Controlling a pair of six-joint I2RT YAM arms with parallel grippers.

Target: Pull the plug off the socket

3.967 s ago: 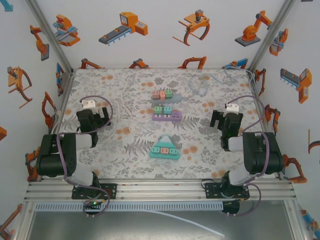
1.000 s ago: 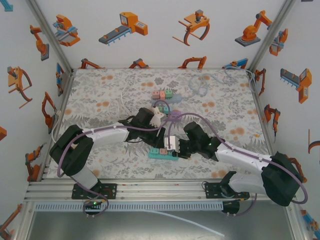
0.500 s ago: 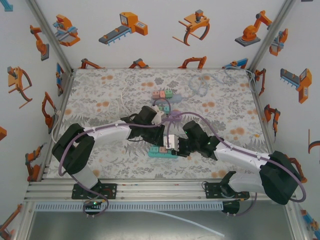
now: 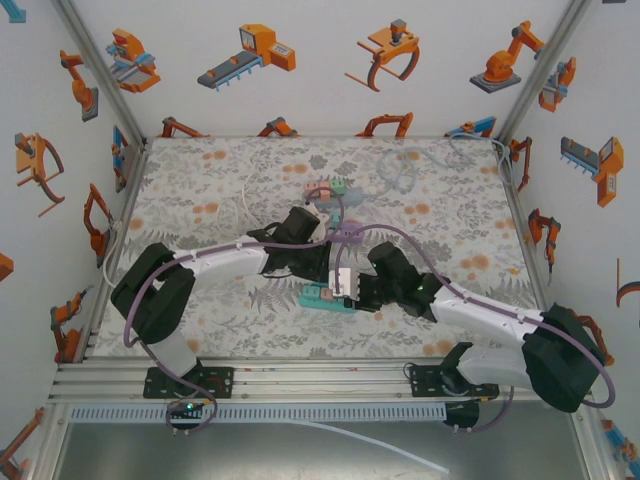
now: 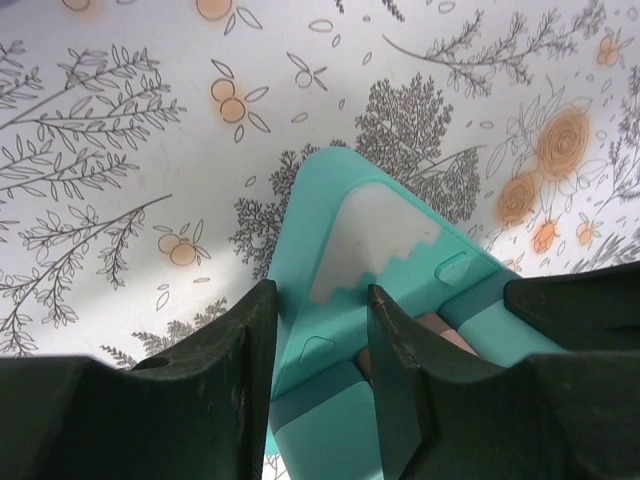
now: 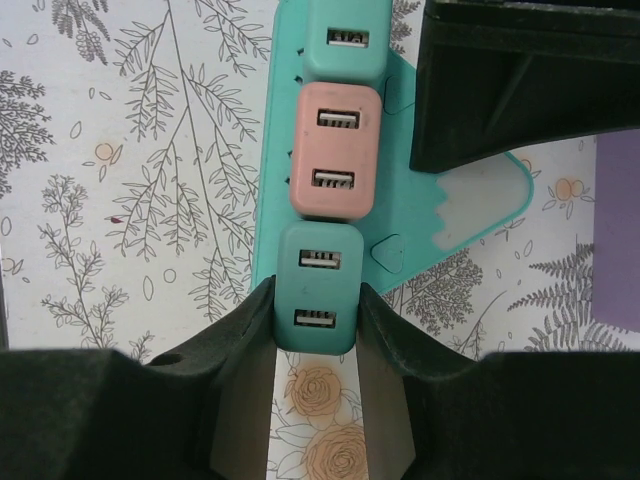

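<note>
A teal triangular socket (image 4: pixel 318 297) lies in the middle of the table with a row of three plugs along its base. Its face (image 6: pixel 420 230) has a white mountain print. My right gripper (image 6: pixel 317 293) is shut on the nearest teal plug (image 6: pixel 318 290), one finger on each side of it. Further along the row are a pink plug (image 6: pixel 335 150) and another teal plug (image 6: pixel 345 40). My left gripper (image 5: pixel 320 290) grips the socket (image 5: pixel 340 240) at its other end, its fingers straddling that corner and the teal plug (image 5: pixel 330 420) there. Both grippers (image 4: pixel 335 280) meet over the socket.
A purple socket strip (image 4: pixel 350 232) lies just behind the two grippers. A third strip with pink and green plugs (image 4: pixel 325 188) sits farther back. A white cable (image 4: pixel 247 205) curls at the left and a clear cable coil (image 4: pixel 400 170) lies at the back right.
Both arms have come in from the table's sides to the teal socket. Over the last second the left gripper has slid right onto the socket; the right stays on the plug.
</note>
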